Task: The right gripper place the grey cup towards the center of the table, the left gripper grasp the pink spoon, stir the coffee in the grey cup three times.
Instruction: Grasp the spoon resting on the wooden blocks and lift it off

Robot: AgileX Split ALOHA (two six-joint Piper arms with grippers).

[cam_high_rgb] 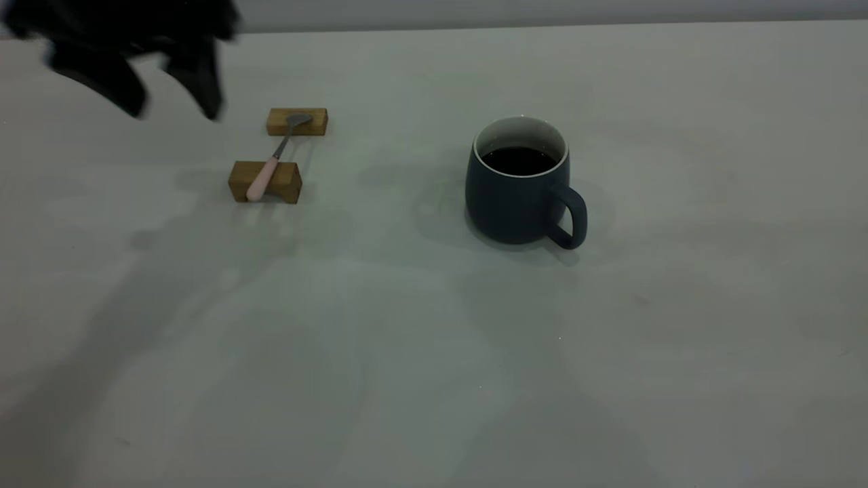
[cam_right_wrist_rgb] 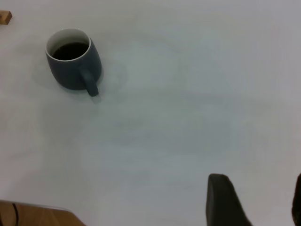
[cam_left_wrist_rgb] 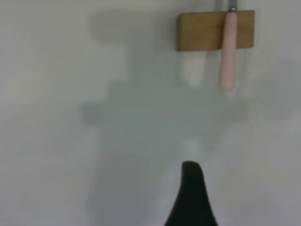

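The grey cup [cam_high_rgb: 517, 181] stands upright near the middle of the table [cam_high_rgb: 712, 339], its loop handle turned toward the camera and to the exterior view's right; the coffee [cam_high_rgb: 519, 160] lies flat and dark inside, below the pale rim. Well to the cup's left, the pink spoon [cam_high_rgb: 277, 156] bridges two wooden blocks [cam_high_rgb: 265, 181]; its long axis runs from the near block to the far block [cam_high_rgb: 297, 122], leaning a little rightward as it recedes; the pink handle end juts past the near block toward the camera, and the metal bowl rests on the far block. The left gripper [cam_high_rgb: 173, 112] hangs above the table's far left corner, up and left of the spoon, touching nothing; its two dark fingers are spread apart. The right gripper [cam_right_wrist_rgb: 256, 207] is outside the exterior view; its wrist view shows it well apart from the cup, with one dark finger [cam_right_wrist_rgb: 223, 200] plain and a second at the frame's edge, a wide gap between them and nothing held.
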